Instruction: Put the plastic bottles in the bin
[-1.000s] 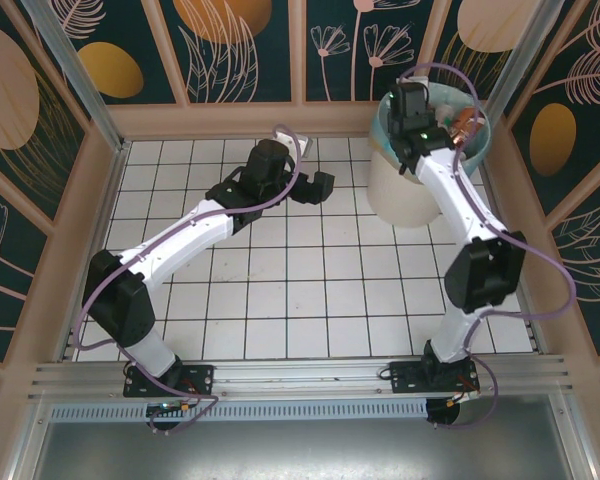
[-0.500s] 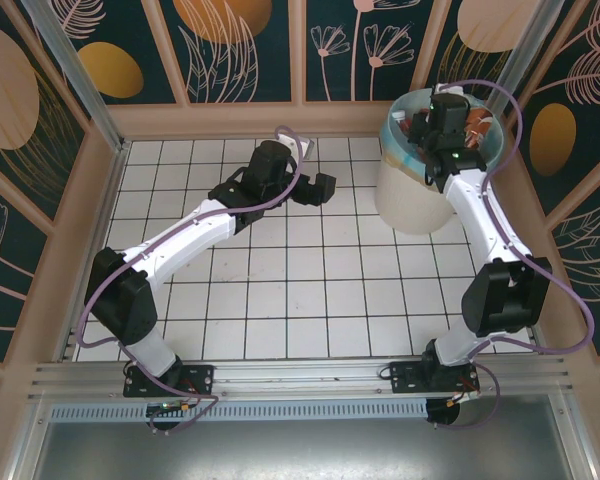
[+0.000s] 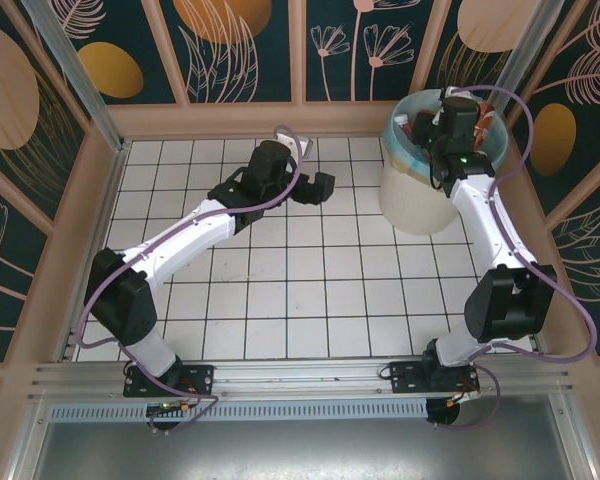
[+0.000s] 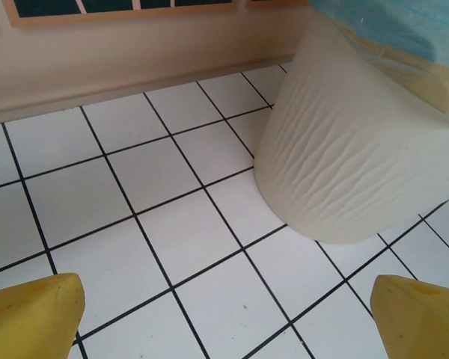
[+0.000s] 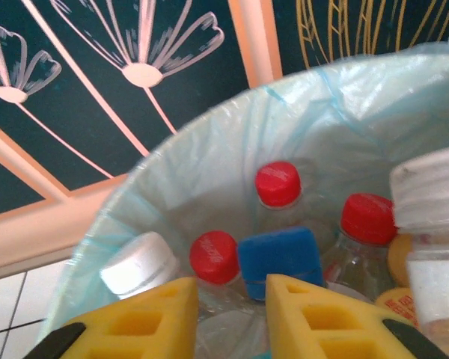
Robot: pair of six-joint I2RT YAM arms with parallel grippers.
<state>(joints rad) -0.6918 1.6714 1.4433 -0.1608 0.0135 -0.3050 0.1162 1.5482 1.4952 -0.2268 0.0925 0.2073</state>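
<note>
The bin [image 3: 408, 196], a cream-white bucket lined with a light blue bag [image 5: 209, 161], stands at the far right corner. My right gripper [image 3: 450, 112] hangs over its mouth. In the right wrist view the right gripper [image 5: 232, 290] has its yellow fingers [image 5: 153, 318] a narrow gap apart, opening, with nothing held between them. Below lie plastic bottles with red caps [image 5: 278, 183] and a white cap [image 5: 138, 263]. My left gripper [image 3: 325, 185] hovers open over the tiles left of the bin [image 4: 344, 157], its fingers [image 4: 30, 314] wide apart and nothing between them.
A wooden wall [image 3: 240, 118] with dark painted panels runs along the back and sides. The bin sits close to the right wall. The white tiled floor [image 3: 310, 290] stretches between the two arms. Another white-capped bottle [image 5: 434, 187] shows at the right edge of the right wrist view.
My right gripper has turned and moved a little to the right above the bin, and the bin has shifted slightly right. The left arm has not moved.
</note>
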